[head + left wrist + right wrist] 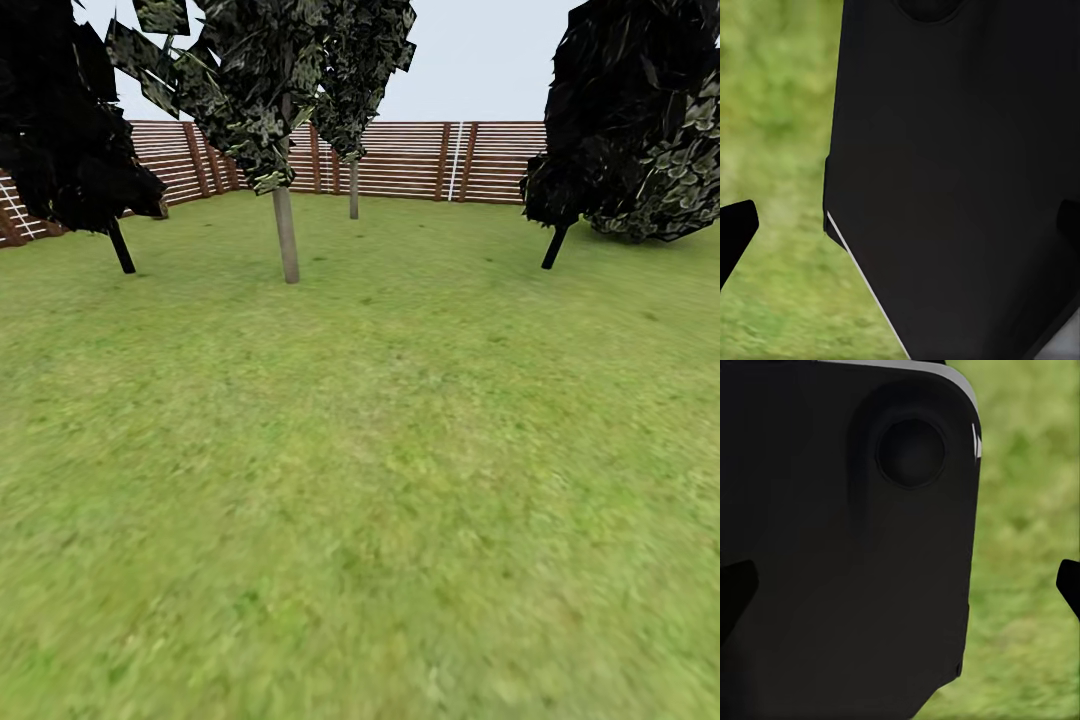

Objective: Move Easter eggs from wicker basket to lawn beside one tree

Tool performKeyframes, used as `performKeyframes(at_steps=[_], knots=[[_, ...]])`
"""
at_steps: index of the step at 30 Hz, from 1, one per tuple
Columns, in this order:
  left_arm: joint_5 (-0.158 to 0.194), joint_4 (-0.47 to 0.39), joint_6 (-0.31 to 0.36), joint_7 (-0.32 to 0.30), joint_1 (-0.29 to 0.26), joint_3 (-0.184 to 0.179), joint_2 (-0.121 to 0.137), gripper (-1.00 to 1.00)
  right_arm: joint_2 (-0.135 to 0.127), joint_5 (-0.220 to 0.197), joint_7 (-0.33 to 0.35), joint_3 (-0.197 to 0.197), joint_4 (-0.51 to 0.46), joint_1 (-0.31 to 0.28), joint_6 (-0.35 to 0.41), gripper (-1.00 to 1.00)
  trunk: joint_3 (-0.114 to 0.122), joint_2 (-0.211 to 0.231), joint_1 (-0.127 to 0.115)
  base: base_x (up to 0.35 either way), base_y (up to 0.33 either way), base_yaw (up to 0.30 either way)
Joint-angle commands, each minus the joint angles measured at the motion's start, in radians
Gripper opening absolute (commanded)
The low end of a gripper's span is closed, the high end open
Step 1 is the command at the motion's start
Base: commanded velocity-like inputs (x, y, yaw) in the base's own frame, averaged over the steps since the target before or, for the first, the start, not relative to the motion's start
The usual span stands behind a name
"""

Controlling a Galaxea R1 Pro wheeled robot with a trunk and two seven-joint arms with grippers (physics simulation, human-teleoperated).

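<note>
Most of the head view is covered by the lawn [380, 480], a wide flat stretch of mottled green grass that runs to the far end of the garden. Behind it a brown wooden fence [400, 160] of horizontal slats is seen, with pale sky above.

Several trees are standing on the grass. At the right a large dark-leaved tree [640, 130] on a thin leaning dark stem is seen, and at the left edge another dark tree [70, 130] of the same kind. Between them, left of the middle, the tree [287, 235] with a straight grey-beige trunk and jagged, pale-speckled leaves is placed, well apart from the camera. A second slim trunk [353, 190] is seen farther back, near the fence.

In the left wrist view a big black body panel [952, 187] of the robot is shown close, with blurred grass beside it. The left gripper [904, 225] is marked by two dark fingertips at the opposite edges of the picture, so the fingers [736, 229] are spread wide and nothing is held between them.

In the right wrist view a similar black panel [847, 547] with a round recess is seen. The right gripper [904, 585] is also spread, with its fingers [1069, 581] far apart and holding nothing.
</note>
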Motion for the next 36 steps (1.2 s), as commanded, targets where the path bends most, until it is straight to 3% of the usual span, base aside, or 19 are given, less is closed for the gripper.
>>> performKeyframes(at_steps=[1, 8, 22, 36], knots=[[0.001, -0.001, -0.001, 0.002, 0.0, 0.003, -0.001, 1.0, 0.001, -0.002, 0.0, 0.0, 0.001, 0.0, -0.003, 1.0, -0.001, 0.0, 0.0, 0.003, 0.0, 0.0], [0.001, -0.001, -0.001, 0.002, 0.0, 0.005, 0.001, 1.0, 0.002, -0.003, 0.0, -0.002, 0.0, 0.0, -0.003, 1.0, -0.001, 0.0, 0.0, 0.019, 0.0, 0.0], [0.001, -0.001, -0.001, 0.004, 0.0, 0.005, 0.0, 1.0, 0.007, 0.006, 0.0, 0.004, 0.002, 0.0, -0.003, 1.0, -0.002, 0.0, 0.0, 0.317, 0.0, 0.011], [0.0, -0.003, -0.001, 0.037, 0.0, 0.003, -0.002, 1.0, 0.005, 0.009, 0.0, 0.006, -0.001, 0.0, -0.003, 1.0, -0.009, 0.0, 0.0, 0.341, 0.0, 0.252]])
